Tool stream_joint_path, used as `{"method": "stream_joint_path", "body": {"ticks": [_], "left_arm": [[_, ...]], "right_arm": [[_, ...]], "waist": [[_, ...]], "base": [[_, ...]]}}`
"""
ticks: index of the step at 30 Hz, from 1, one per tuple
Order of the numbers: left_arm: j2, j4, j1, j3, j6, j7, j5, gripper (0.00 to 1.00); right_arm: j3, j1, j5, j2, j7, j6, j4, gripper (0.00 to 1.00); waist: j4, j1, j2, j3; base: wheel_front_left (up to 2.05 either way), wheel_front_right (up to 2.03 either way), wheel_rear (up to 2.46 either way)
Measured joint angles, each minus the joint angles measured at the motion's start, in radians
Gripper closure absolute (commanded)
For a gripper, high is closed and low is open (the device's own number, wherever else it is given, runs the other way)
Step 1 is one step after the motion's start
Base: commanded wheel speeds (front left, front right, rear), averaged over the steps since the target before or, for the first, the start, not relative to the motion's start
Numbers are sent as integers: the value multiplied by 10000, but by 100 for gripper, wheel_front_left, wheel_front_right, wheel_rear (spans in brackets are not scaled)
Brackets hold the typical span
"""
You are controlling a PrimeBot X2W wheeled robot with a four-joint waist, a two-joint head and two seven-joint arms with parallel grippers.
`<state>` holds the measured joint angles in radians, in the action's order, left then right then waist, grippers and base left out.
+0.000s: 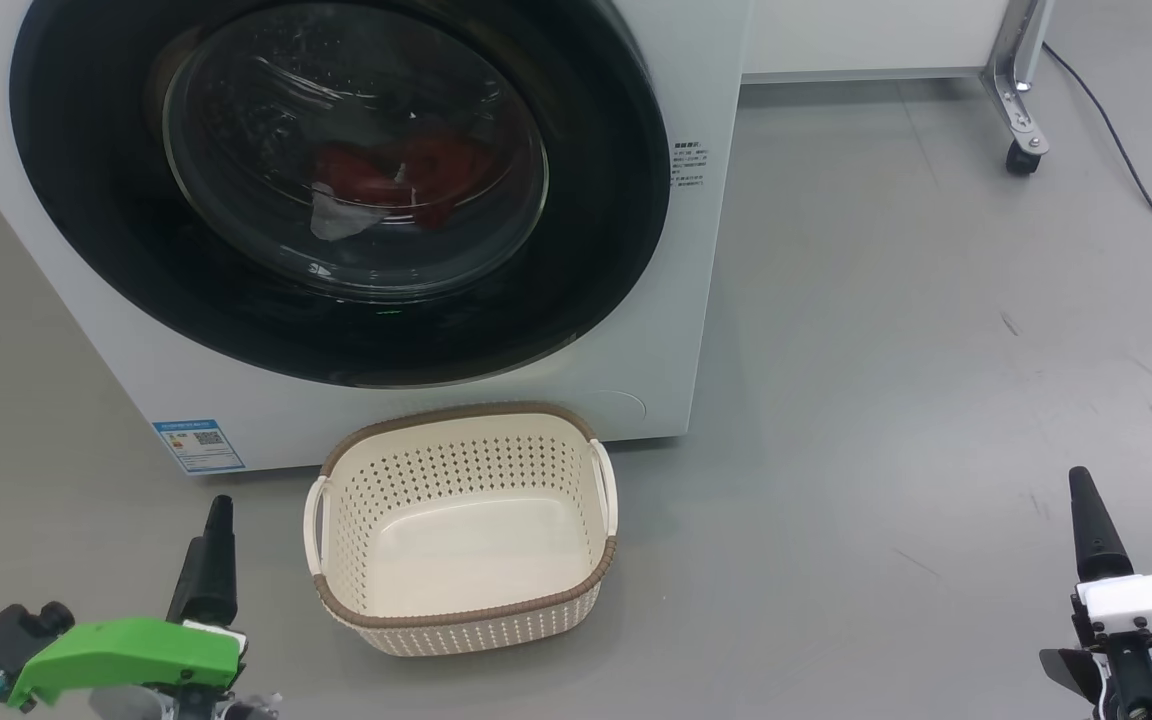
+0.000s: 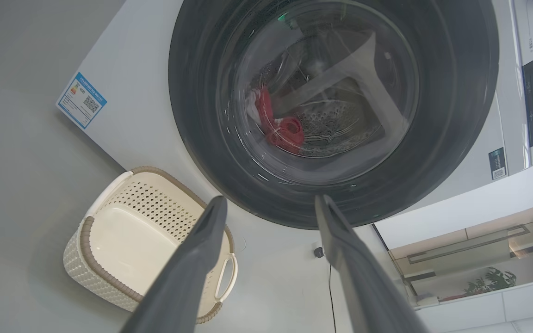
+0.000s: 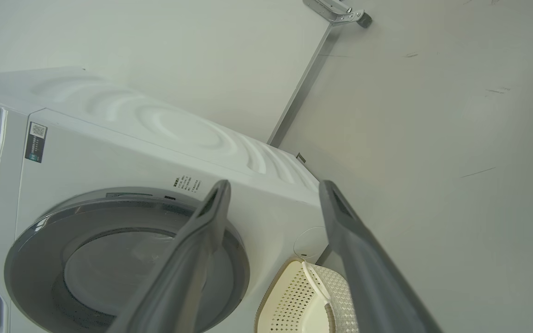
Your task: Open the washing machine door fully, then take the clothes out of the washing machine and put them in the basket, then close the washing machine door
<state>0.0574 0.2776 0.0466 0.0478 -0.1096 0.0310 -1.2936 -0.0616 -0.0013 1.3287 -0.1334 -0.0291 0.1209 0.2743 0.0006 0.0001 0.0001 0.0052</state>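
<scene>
Straight ahead of me on the floor, the washing machine (image 1: 696,300) stands with its door (image 1: 96,200) shut flat against the front, its glass bulge facing near, toward me. Behind the glass the clothes (image 1: 406,175) lie in a low heap at the bottom of the drum, stretched left to right. The basket (image 1: 466,415) sits on the floor just in front of the machine, mouth up, handles to left and right.

My left tool (image 2: 269,199) and right tool (image 3: 273,182) both hang released, fingers spread, holding nothing, well short of the door.

I judge the door stiff, hinged and glossy, so slippery on its face. A recess on its right rim looks like the place to hook a finger. The clothes should be light and limp, so I would pinch a raised fold and expect the rest to trail.
</scene>
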Motion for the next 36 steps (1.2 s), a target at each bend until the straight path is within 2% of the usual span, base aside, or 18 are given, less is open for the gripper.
{"method": "stream_joint_path", "body": {"ticks": [10, 13, 23, 36], "left_arm": [[36, -238, 110, 393, 343, 366, 1944, 0], [44, -267, 130, 543, 456, 439, 2487, 0], [86, -280, 156, 1020, 872, 775, 4288, 0], [67, -153, 164, 1553, 1277, 1262, 6136, 0]], "right_arm": [[566, -81, -1983, -456, -389, -111, -2, 0], [717, -105, -2518, -577, -485, -270, 2, 0], [1290, -115, -4134, -734, -842, -531, 52, 0], [1814, -325, -5829, -727, -1275, -623, 94, 0]], "waist": [[28, 0, 0, 9], [31, 0, 0, 18], [31, 0, 0, 38], [36, 0, 0, 62]], "base": [[0, 0, 0], [0, 0, 0], [0, 0, 0], [0, 0, 0]]}}
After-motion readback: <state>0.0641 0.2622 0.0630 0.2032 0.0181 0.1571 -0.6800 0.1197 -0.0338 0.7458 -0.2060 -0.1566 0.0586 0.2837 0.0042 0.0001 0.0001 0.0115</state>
